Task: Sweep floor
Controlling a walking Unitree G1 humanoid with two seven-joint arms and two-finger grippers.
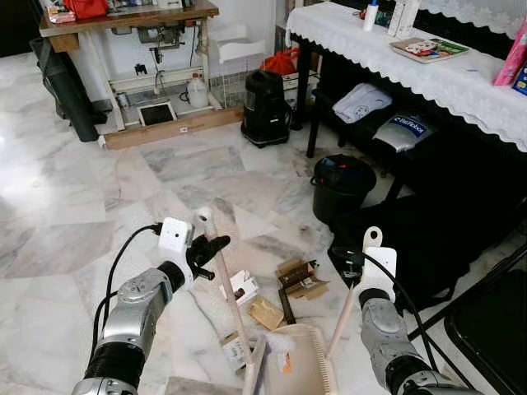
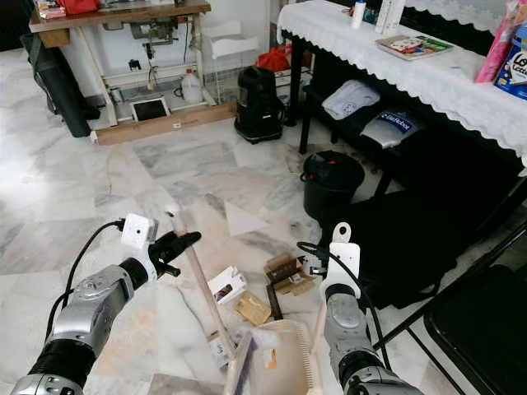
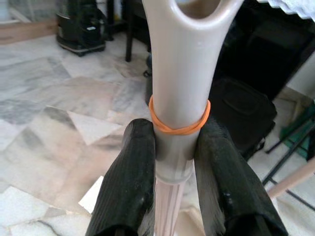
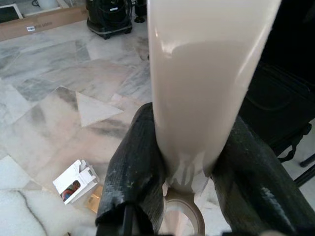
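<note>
My left gripper (image 1: 206,247) is shut on the beige broom handle (image 1: 229,296). In the left wrist view its fingers (image 3: 133,167) clamp the handle just below an orange rubber band (image 3: 178,129). The right gripper (image 1: 354,276) is shut on the cream dustpan handle (image 1: 342,325), which the right wrist view shows pinched between both fingers (image 4: 135,162). The dustpan (image 1: 296,362) rests on the marble floor in front of me, beside the broom head (image 1: 254,370). Litter lies just beyond: a brown cardboard box (image 1: 300,277), a white carton (image 1: 244,288) and a tan scrap (image 1: 265,313).
A black bin (image 1: 342,185) and a black bag (image 1: 428,239) stand to the right, in front of a table with a white lace cloth (image 1: 428,78). A black appliance (image 1: 265,107) and a workbench (image 1: 123,20) sit at the far side. A black chair (image 1: 494,329) is near right.
</note>
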